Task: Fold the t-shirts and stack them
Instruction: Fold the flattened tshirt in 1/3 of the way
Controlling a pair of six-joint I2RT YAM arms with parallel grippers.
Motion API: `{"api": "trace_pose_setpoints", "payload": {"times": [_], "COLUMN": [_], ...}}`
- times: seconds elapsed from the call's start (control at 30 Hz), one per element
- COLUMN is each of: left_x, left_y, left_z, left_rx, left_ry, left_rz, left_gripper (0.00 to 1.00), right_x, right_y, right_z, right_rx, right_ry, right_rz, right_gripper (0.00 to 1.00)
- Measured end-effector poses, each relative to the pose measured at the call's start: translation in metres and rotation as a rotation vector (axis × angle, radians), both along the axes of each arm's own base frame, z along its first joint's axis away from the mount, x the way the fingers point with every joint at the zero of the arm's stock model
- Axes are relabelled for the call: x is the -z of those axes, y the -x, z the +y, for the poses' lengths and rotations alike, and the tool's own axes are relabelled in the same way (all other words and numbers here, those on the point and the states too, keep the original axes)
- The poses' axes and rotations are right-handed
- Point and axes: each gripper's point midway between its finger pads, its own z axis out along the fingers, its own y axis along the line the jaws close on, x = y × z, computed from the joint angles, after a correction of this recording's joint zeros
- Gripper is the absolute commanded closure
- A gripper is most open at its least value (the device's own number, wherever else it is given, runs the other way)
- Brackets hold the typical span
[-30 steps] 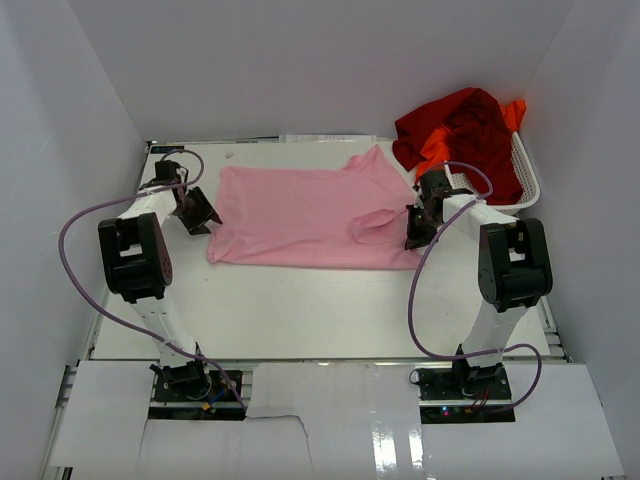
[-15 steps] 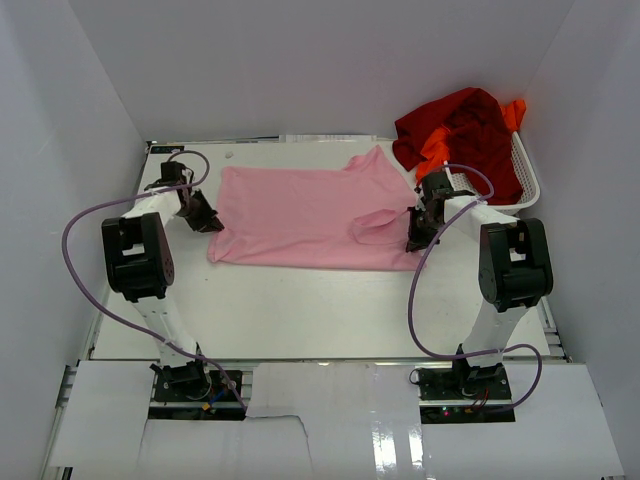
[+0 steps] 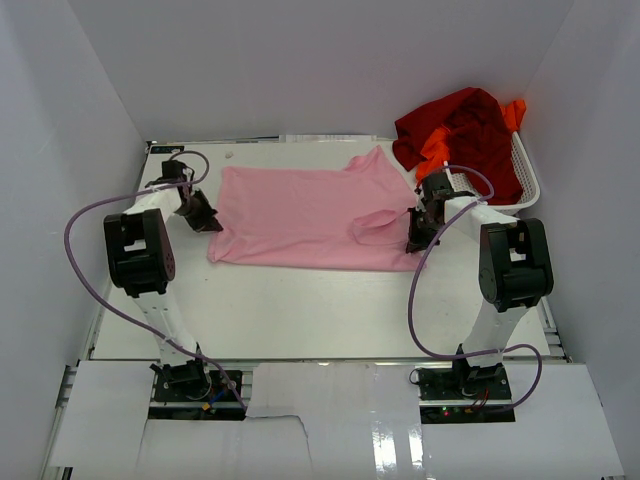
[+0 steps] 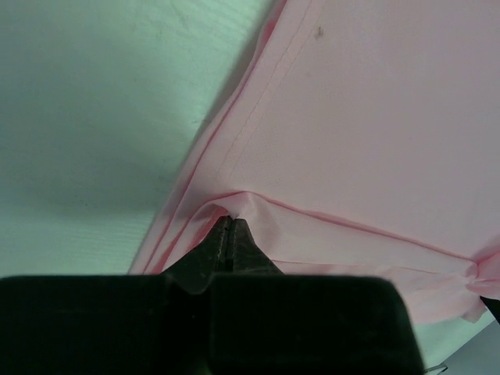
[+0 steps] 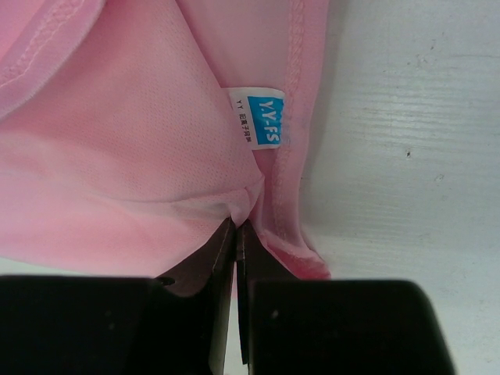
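On the inside of the pink shirt (image 3: pixel 300 215), near its right edge, a small sewn-in label (image 5: pixel 262 117) shows in the right wrist view: a white tag with a blue block that reads "YY-FS" in white letters, turned sideways, and beside it a line of tiny print too small to make out. No other writing can be read. Three shirts are in view. The pink one lies spread mostly flat on the white table (image 3: pixel 300 320), between the two arms, with its right end rumpled and partly turned over. The dark red shirt (image 3: pixel 465 125) and the orange shirt (image 3: pixel 432 150) are heaped together in and over the one white mesh basket (image 3: pixel 527 175) at the far right corner, the orange showing as strips under and behind the red. Two hands are at work, one at each end of the pink shirt. The left hand (image 3: pixel 208 222) is pinched closed on the shirt's left edge, the hem puckering up around its tips. The right hand (image 3: pixel 414 240) is pinched closed on a fold of pink cloth just below the label, close to the stitched border.
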Motion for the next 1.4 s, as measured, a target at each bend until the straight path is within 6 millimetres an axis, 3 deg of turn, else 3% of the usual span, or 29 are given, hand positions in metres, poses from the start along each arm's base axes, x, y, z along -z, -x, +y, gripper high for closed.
{"api": "trace_pose_setpoints", "payload": {"times": [0.4,0.57,0.63,0.67,0.7,0.8,0.83,0.97,1.07,1.23,1.4], "left_x": [-0.031,-0.029,-0.027,-0.026,-0.025,-0.016,-0.012,-0.003,-0.01,-0.031,-0.024], "left_y": [-0.061,-0.069,-0.065,-0.063,-0.061,-0.045,-0.036,-0.001,0.014,0.019,0.023], "left_z": [0.013,0.016,0.017,0.017,0.016,0.01,0.008,0.0,-0.003,-0.007,-0.007], "left_rx": [-0.01,-0.006,-0.006,-0.005,-0.001,0.011,0.018,0.028,0.04,0.058,0.064], "left_ry": [-0.013,-0.018,-0.016,-0.011,-0.006,0.032,0.043,0.072,0.074,0.076,0.077], "left_rz": [-0.1,-0.092,-0.073,-0.067,-0.062,-0.029,-0.008,0.065,0.066,0.013,0.022], "left_gripper": [1.0,1.0,0.98,0.91,0.75,0.49,0.46,0.43,0.43,0.43,0.44], "right_x": [0.003,0.003,0.002,0.002,0.003,0.003,0.003,0.003,0.003,0.003,0.003], "right_y": [0.003,0.003,0.003,0.003,0.003,0.003,0.003,0.003,0.003,0.003,0.003], "right_z": [-0.002,-0.003,-0.003,-0.003,-0.004,-0.005,-0.005,-0.005,-0.005,-0.005,-0.005], "right_rx": [0.002,0.003,0.004,0.005,0.006,0.009,0.008,0.007,0.005,0.005,0.005], "right_ry": [0.002,0.002,0.001,0.001,0.002,0.002,0.001,0.002,0.002,0.002,0.002], "right_rz": [0.006,0.003,0.002,0.002,0.003,0.003,0.003,0.002,0.002,0.002,0.002], "right_gripper": [0.92,0.92,0.92,0.92,0.92,0.89,0.89,0.88,0.88,0.88,0.88]}}
